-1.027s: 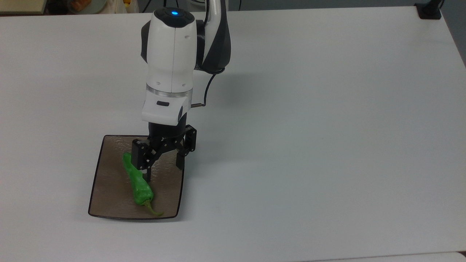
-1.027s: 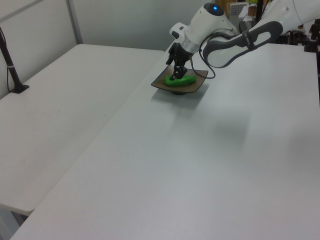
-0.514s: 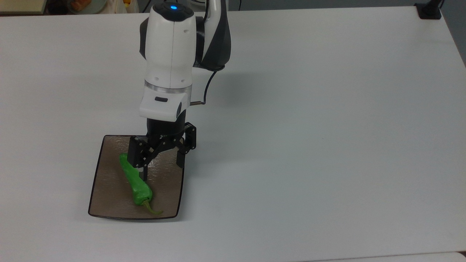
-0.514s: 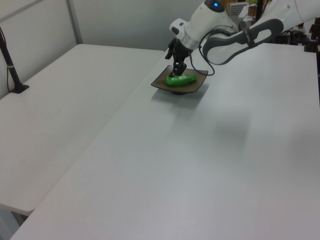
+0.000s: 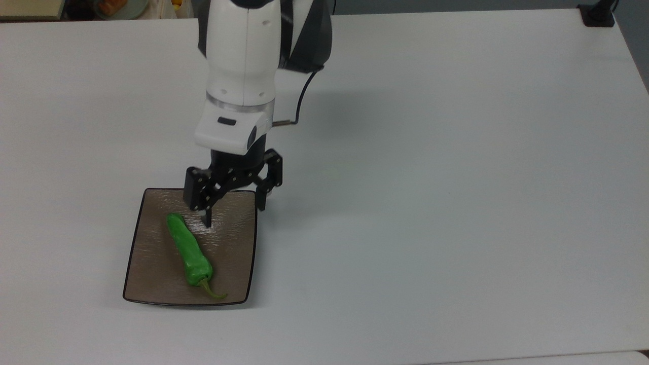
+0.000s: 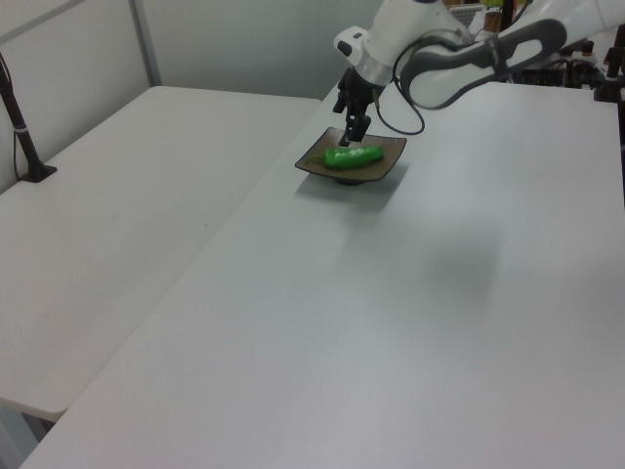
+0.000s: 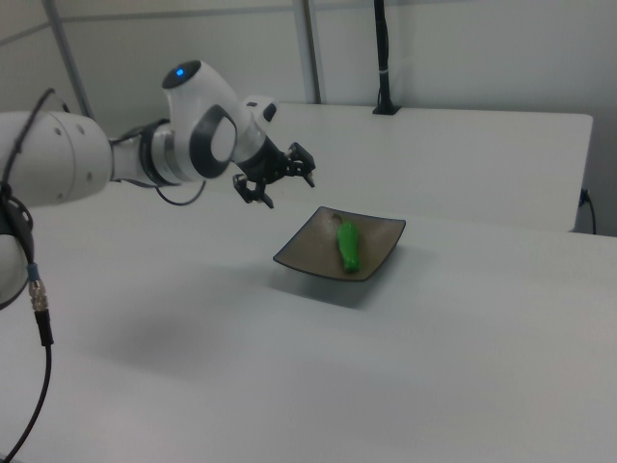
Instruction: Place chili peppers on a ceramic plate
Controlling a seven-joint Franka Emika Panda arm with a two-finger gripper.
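Lying on the one ceramic plate (image 5: 152,284) is one chili pepper (image 5: 189,251), stretched from about 11 o'clock to 5 o'clock across the plate in the top view, its thin stem (curved, olive-green) at the 5 o'clock end. The plate rests flat on the white desk (image 5: 431,177), toward the 7 o'clock part of the top view. In the right view the pepper (image 7: 348,245) sits near the plate's (image 7: 301,258) middle, and in the left view the pepper (image 6: 354,155) lies across the plate (image 6: 314,164).

One arm carries one end effector (image 5: 234,213), its two fingers spread wide and holding nothing. It hangs over the plate's 12 o'clock edge in the top view, clear of the pepper. In the left view the end effector (image 6: 355,130) is above the plate; in the right view the end effector (image 7: 284,183) sits at the plate's 10 o'clock.

Compared with a second ago, the end effector has risen and drawn back toward 12 o'clock; its near finger then stood right beside the pepper. The pepper has shifted only slightly, and the plate has stayed put.
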